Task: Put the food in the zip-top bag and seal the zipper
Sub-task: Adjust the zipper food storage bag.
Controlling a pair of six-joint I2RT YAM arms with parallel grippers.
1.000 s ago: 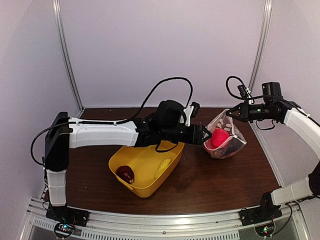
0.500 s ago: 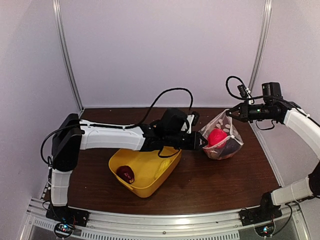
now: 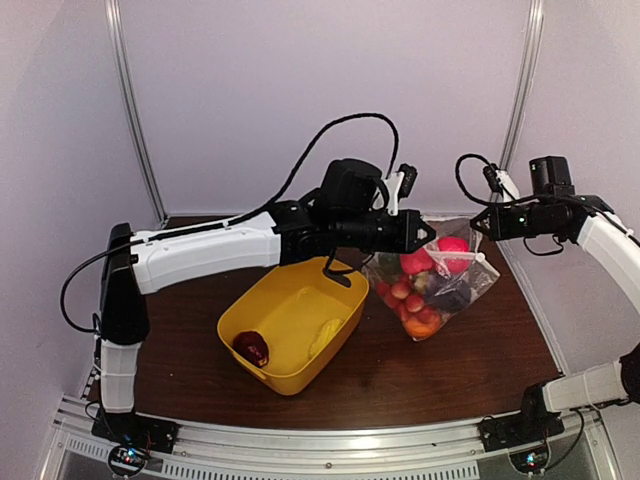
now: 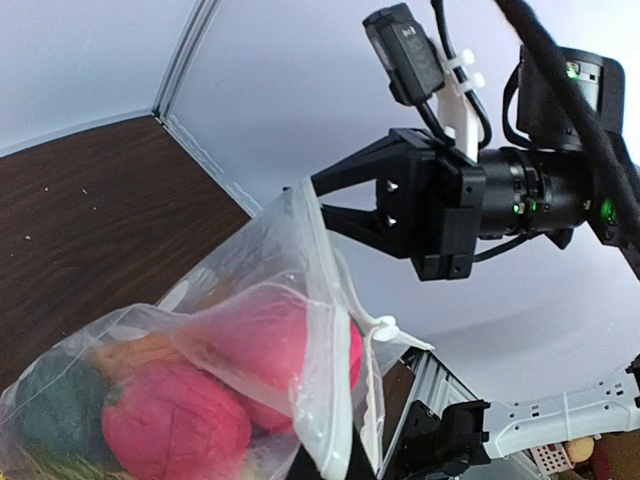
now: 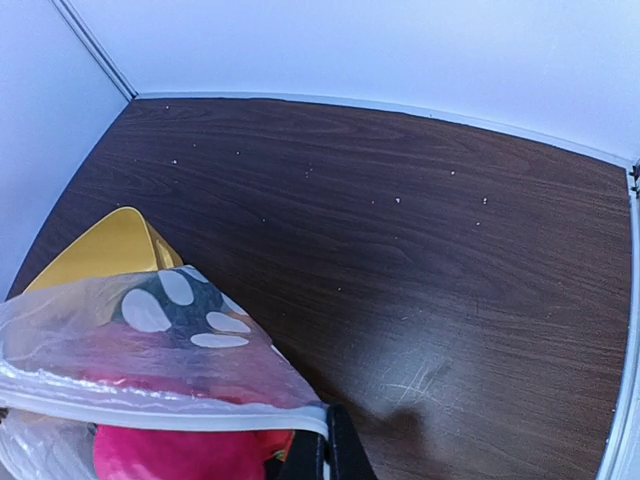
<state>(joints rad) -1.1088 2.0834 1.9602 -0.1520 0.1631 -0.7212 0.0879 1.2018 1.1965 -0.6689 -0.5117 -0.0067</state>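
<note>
While the zip-top bag [image 3: 440, 290] hangs off the table [image 3: 450, 370], just beyond the far right corner of the yellow tub [image 3: 290, 305], each arm grips one end of its mouth. The left gripper [image 3: 428, 234] is at the end nearer the tub. Its jaws appear closed narrow on the rim, though its own wrist view shows only the film running down to them. The right gripper [image 3: 478, 224] is at the end farther from the tub, jaws pinched tight on the corner of the film. Judged purpose: holding both ends lifts the pouch so the load settles to the bottom, away from the mouth.

The food [image 3: 415, 300] inside the bag sits to the right of the tub: pink, red, orange and dark pieces, heaped low. The zipper [image 5: 170, 412] runs as a pale strip along the mouth; whether it is pressed together cannot be told.

Outstanding: a dark red piece [image 3: 252, 348] lies in the tub's near left corner and a yellowish piece [image 3: 325, 338] against its right wall. The task is judged incomplete. Risk: the load could slip the thin film from either pinch.
</note>
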